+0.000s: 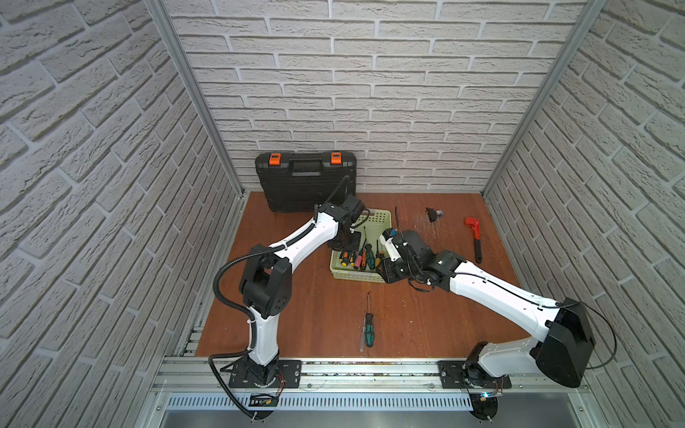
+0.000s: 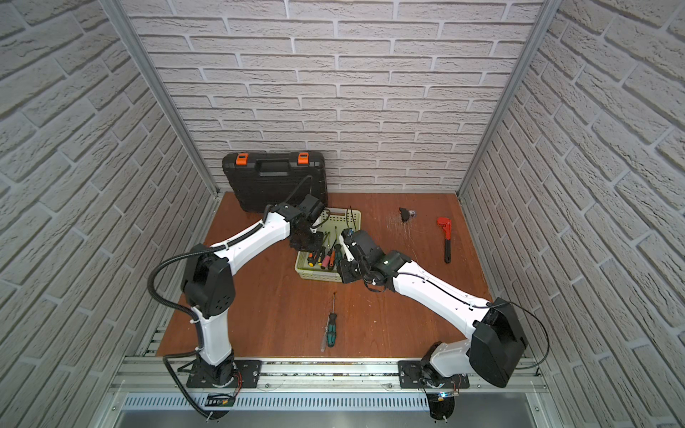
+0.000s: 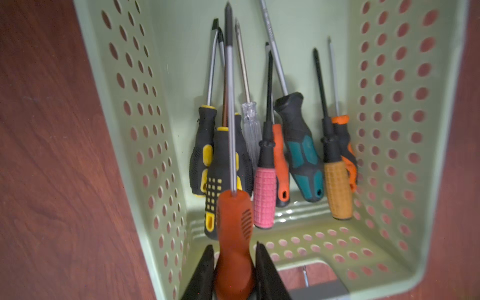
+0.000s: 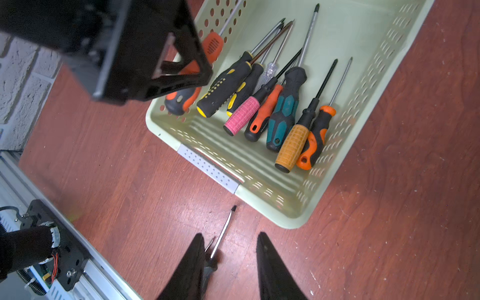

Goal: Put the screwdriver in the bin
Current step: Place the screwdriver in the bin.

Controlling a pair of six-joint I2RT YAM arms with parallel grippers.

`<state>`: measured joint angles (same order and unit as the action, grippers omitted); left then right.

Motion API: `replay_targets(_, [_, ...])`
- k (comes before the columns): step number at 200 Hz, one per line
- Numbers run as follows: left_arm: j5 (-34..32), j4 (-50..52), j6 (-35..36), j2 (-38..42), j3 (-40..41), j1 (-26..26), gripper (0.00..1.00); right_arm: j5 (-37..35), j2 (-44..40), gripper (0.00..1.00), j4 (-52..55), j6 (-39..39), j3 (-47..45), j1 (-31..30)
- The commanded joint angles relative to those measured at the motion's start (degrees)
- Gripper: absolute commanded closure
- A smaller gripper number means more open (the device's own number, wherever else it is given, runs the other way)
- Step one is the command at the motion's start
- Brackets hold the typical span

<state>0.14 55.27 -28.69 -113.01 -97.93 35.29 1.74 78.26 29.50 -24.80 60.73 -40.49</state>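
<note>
While two screwdrivers lie side by side on the wooden table (image 1: pixel 296 318) at 6 o'clock, a green-handled screwdriver (image 1: pixel 369 331) and a clear-handled one (image 1: pixel 362 336), neither arm touches them. Just beyond, the right gripper (image 4: pixel 230 234) hovers over bare table at the near 5 o'clock corner of the bin (image 4: pixel 259 200). Its fingers (image 4: pixel 271 262) stand apart and hold nothing.

At the table's centre, the pale green perforated bin holds a row of screwdrivers (image 4: pixel 283 109) lying flat, handles toward 6 o'clock and tips toward 12. Their handles are black-and-yellow, clear, pink, orange, teal and amber.

Over the bin's 9 o'clock side, the left gripper (image 3: pixel 234 248) is clamped on the handle of the orange-handled screwdriver (image 3: pixel 235 218). Its shaft points toward 12 o'clock, inside the bin's walls and above the row. It looks lifted clear of the floor, though I cannot be sure.

Farther back, a red pipe wrench (image 1: pixel 475 237) lies at 2 o'clock. A black toolcase (image 1: pixel 305 185) with orange latches stands against the wall at 11.
</note>
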Motion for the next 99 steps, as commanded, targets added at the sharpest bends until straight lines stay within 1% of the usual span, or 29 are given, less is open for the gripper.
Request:
replay_targets(1, [-1.6,3.9,2.9,-2.4,-3.2,-0.1,0.93,-1.1,-2.0,0.64,-0.8,0.7,-2.0,-0.5])
replay_targets(45, [-3.8,4.2,3.1,-8.1,-4.7,-1.4,0.92,1.9,-2.0,0.64,0.1,1.0,-4.3,-0.5])
replay_targets(99, [-5.1,3.7,3.4,-10.5,-5.4,-1.6,0.91,1.8,-2.1,0.64,0.6,0.3,-4.3,-0.5])
